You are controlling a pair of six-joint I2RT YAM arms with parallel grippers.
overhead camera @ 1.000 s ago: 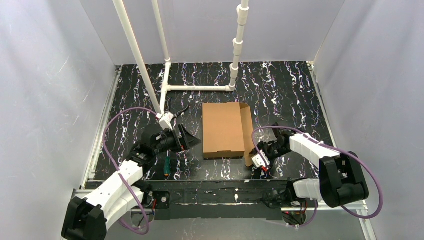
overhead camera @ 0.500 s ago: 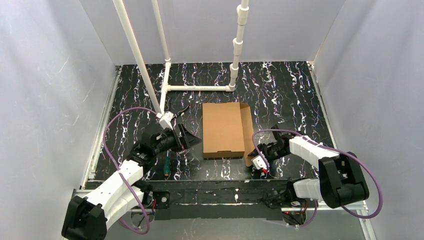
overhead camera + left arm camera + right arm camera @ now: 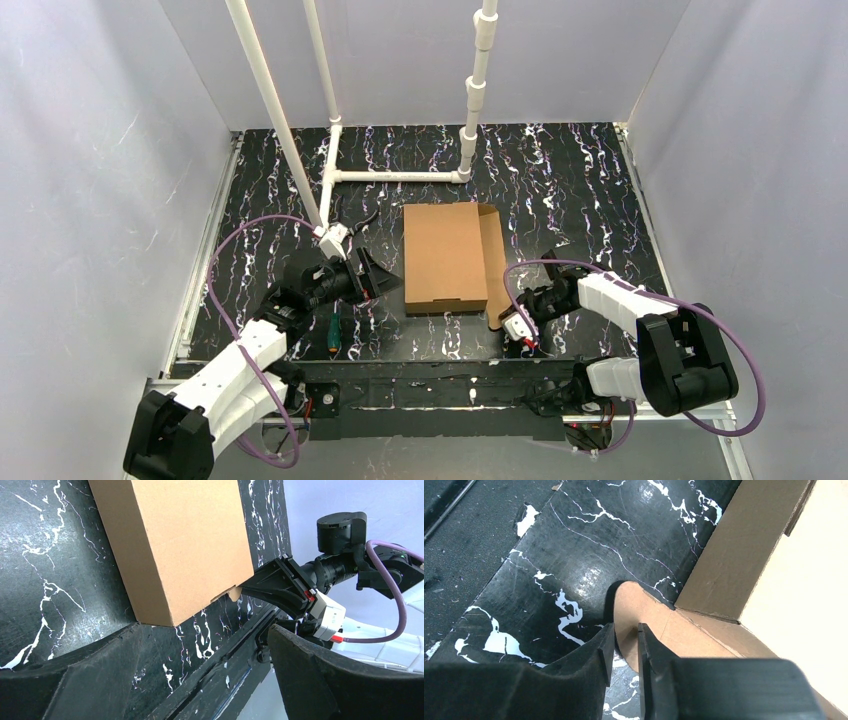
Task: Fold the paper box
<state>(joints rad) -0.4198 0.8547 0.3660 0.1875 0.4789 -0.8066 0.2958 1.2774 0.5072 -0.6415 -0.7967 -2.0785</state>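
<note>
The paper box (image 3: 445,258) is a flat brown cardboard rectangle in the middle of the black marbled table, with an open side flap along its right edge. A rounded tab (image 3: 649,615) sticks out at its near right corner. My right gripper (image 3: 497,318) is at that tab. In the right wrist view its jaws (image 3: 625,630) stand either side of the tab's edge with a narrow slit left. My left gripper (image 3: 385,278) is wide open just left of the box, its fingers (image 3: 320,680) apart from the cardboard (image 3: 175,545).
A screwdriver (image 3: 331,335) with a green and orange handle lies by the left arm. A white pipe frame (image 3: 395,176) stands at the back, with a clip and cable (image 3: 340,235) at its foot. White walls enclose the table. A black rail (image 3: 440,385) runs along the near edge.
The right gripper's jaws have narrowed around the box's corner tab. The box has shifted slightly to the left. The left arm has not moved.
</note>
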